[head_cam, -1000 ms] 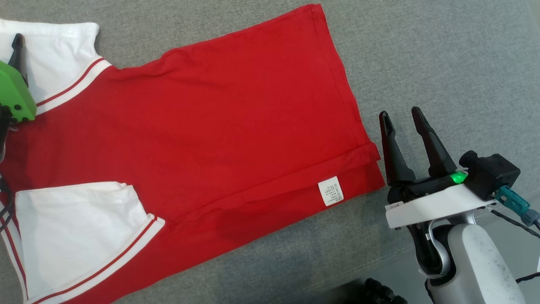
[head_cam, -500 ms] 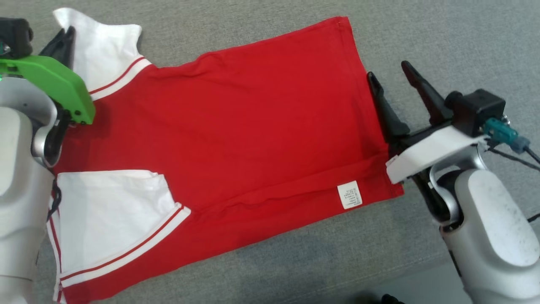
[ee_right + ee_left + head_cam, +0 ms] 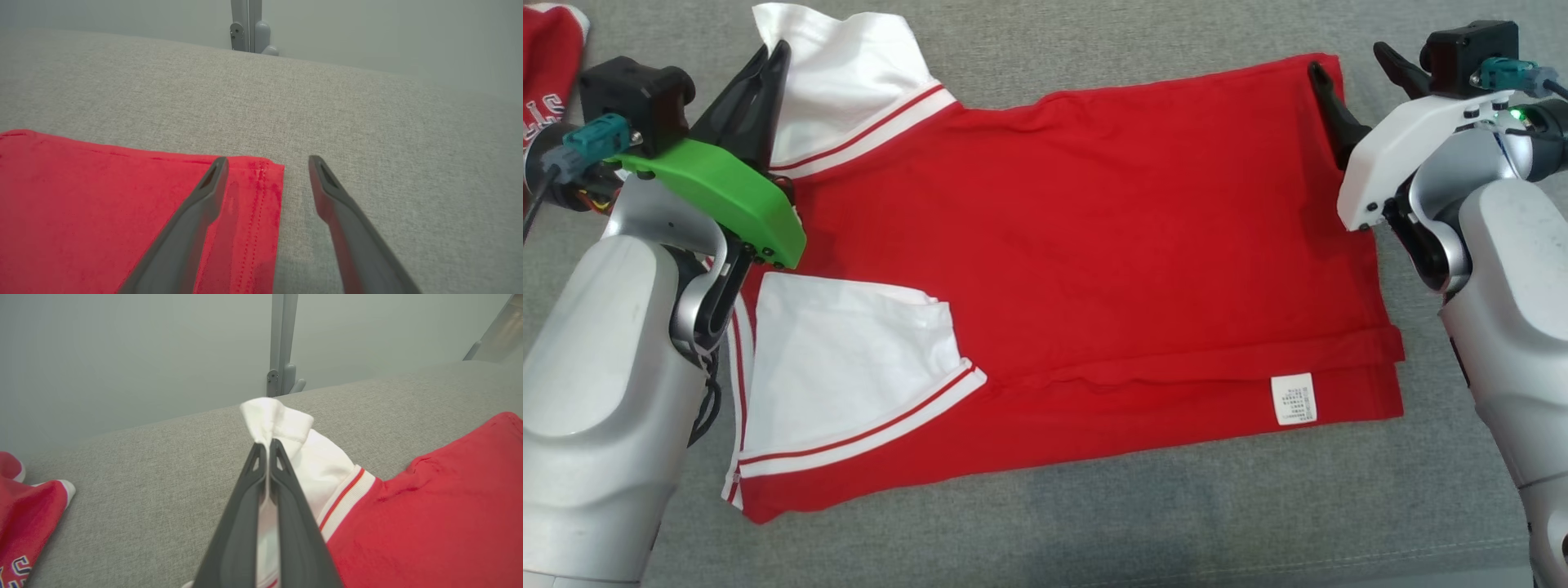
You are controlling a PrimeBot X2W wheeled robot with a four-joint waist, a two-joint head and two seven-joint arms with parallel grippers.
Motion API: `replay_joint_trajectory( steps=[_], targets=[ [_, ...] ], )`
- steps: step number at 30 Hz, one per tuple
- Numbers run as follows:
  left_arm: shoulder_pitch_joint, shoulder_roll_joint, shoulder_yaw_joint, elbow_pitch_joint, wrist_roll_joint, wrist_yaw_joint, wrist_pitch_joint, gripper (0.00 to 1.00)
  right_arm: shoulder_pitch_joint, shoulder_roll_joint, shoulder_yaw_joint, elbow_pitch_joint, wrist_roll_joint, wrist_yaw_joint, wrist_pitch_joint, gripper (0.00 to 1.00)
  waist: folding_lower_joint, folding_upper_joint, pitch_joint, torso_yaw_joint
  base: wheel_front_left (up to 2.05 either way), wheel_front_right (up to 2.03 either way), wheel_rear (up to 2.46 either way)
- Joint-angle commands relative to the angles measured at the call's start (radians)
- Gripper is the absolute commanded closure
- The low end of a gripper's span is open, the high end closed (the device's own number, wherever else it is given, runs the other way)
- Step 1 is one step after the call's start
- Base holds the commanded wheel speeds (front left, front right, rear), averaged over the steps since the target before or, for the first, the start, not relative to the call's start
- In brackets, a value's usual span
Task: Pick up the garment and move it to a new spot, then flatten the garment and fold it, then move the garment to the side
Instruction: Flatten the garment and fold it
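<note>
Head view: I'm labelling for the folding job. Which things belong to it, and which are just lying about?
Job: shirt; left gripper, shut on its white sleeve; right gripper, open at the hem corner.
Lying about: second red garment, far left.

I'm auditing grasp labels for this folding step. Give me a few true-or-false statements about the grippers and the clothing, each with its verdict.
1. The left gripper is shut on a white sleeve of the red garment. True.
2. The right gripper is clamped on the hem. False: its jaws stand open, one finger over the garment's far corner, the other over the grey surface.
3. The white label sits at the hem end, away from the sleeves. True.
4. No other clothing is around. False: a second red garment lies beyond the left gripper.
</note>
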Motion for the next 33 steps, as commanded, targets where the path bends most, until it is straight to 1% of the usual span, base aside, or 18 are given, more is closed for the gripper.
replay_joint_trajectory(
  steps=[1, 4, 8, 15, 16, 17, 19, 20, 21, 22, 25, 30, 33],
  targets=[
    [0.013, -0.004, -0.003, -0.011, -0.006, 0.005, -0.009, 1.0, -0.029, -0.009, 0.009, 0.037, 0.005, 0.0, 0.01, 0.0, 0.0, 0.0025, 0.014, 0.044, 0.0, 0.0, 0.0],
    [0.023, -0.012, -0.01, -0.026, -0.004, 0.012, -0.013, 1.0, -0.075, -0.012, 0.033, 0.123, 0.019, 0.0, 0.038, 0.0, 0.0, 0.0025, 0.02, 0.058, 0.0, 0.0, 0.0],
    [0.027, -0.02, -0.017, -0.03, -0.007, 0.012, -0.018, 1.0, -0.116, -0.018, 0.061, 0.204, 0.038, 0.0, 0.079, 0.0, 0.0, 0.0025, 0.02, 0.066, 0.0, 0.0, 0.0],
    [0.03, -0.016, -0.022, -0.023, -0.009, 0.012, -0.025, 1.0, -0.145, -0.024, 0.096, 0.279, 0.079, -0.001, 0.11, 0.0, 0.0, 0.0025, 0.013, 0.062, 0.0, 0.0, 0.0],
    [0.029, -0.015, -0.021, -0.023, -0.009, 0.012, -0.025, 1.0, -0.149, -0.024, 0.098, 0.287, 0.081, -0.001, 0.111, 0.25, 0.0, 0.0025, 0.013, 0.061, 0.0, 0.0, 0.0],
    [0.027, -0.014, -0.021, -0.023, -0.011, 0.012, -0.026, 1.0, -0.154, -0.025, 0.102, 0.293, 0.081, -0.001, 0.111, 0.53, 0.0, 0.0025, 0.013, 0.06, 0.0, 0.0, 0.0],
    [0.025, -0.014, -0.019, -0.024, -0.014, 0.014, -0.032, 1.0, -0.161, -0.025, 0.103, 0.305, 0.086, -0.001, 0.1, 0.68, 0.0, 0.0025, 0.015, 0.06, 0.0, 0.0, 0.0],
    [0.024, -0.014, -0.018, -0.024, -0.016, 0.014, -0.034, 1.0, -0.166, -0.026, 0.104, 0.312, 0.087, -0.001, 0.091, 0.79, 0.0, 0.0025, 0.016, 0.06, 0.0, 0.0, 0.0],
    [0.023, -0.016, -0.016, -0.023, -0.019, 0.015, -0.036, 1.0, -0.171, -0.026, 0.099, 0.32, 0.086, -0.001, 0.08, 0.87, 0.0, 0.0025, 0.016, 0.06, 0.0, 0.0, 0.0],
    [0.024, -0.017, -0.015, -0.023, -0.02, 0.016, -0.041, 1.0, -0.176, -0.024, 0.097, 0.327, 0.084, -0.002, 0.069, 1.0, 0.0, 0.0025, 0.016, 0.061, 0.0, 0.0, 0.0],
    [0.034, -0.018, -0.009, -0.024, -0.026, 0.018, -0.059, 1.0, -0.182, -0.022, 0.096, 0.348, 0.072, -0.002, 0.016, 1.0, 0.0, 0.0025, 0.011, 0.061, 0.0, 0.0, 0.0],
    [0.072, -0.011, 0.0, -0.045, -0.035, 0.021, -0.096, 1.0, -0.167, -0.003, 0.096, 0.364, 0.092, -0.001, -0.071, 1.0, 0.0, 0.0025, -0.018, 0.055, 0.0, 0.0, 0.0],
    [0.126, -0.002, 0.004, -0.084, -0.042, 0.027, -0.12, 1.0, -0.136, 0.005, 0.12, 0.343, 0.115, -0.001, -0.141, 1.0, 0.0, 0.0025, -0.052, 0.049, 0.0, 0.0, 0.0]
  ],
)
